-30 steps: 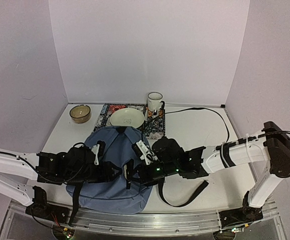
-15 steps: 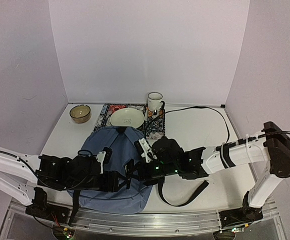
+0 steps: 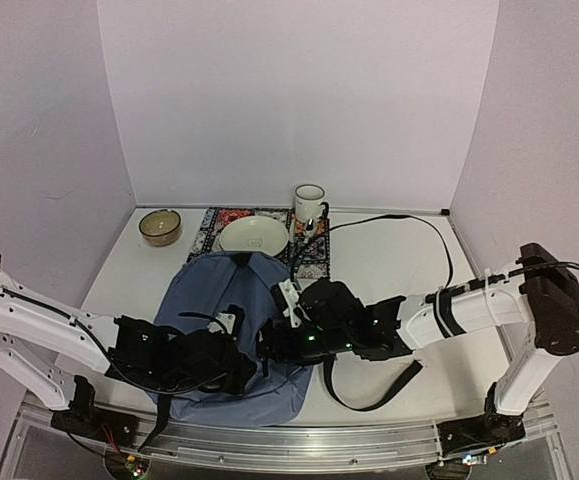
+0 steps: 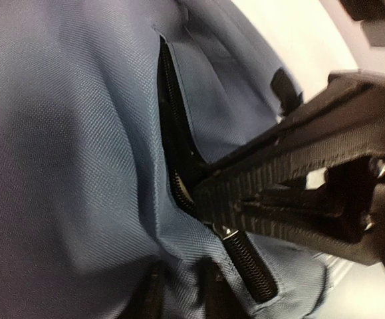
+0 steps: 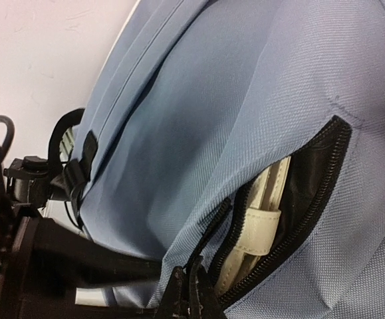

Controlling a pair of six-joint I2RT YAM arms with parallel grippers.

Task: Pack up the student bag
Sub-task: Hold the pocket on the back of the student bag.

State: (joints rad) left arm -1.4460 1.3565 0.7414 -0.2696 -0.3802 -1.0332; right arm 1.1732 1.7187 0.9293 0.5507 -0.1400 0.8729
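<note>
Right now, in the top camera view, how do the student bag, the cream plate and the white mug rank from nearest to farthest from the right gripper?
1. student bag: directly under the right gripper, whose tips meet its pocket zipper.
2. cream plate: just behind the bag, toward the back.
3. white mug: farthest, behind and to the right of the plate.

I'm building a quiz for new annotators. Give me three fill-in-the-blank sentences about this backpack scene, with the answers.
The front zipper of the student bag stands partly ____.
The plate lies on a patterned ____.
Seen from above, the bowl sits to the plate's ____.
Missing words: open; mat; left.
</note>
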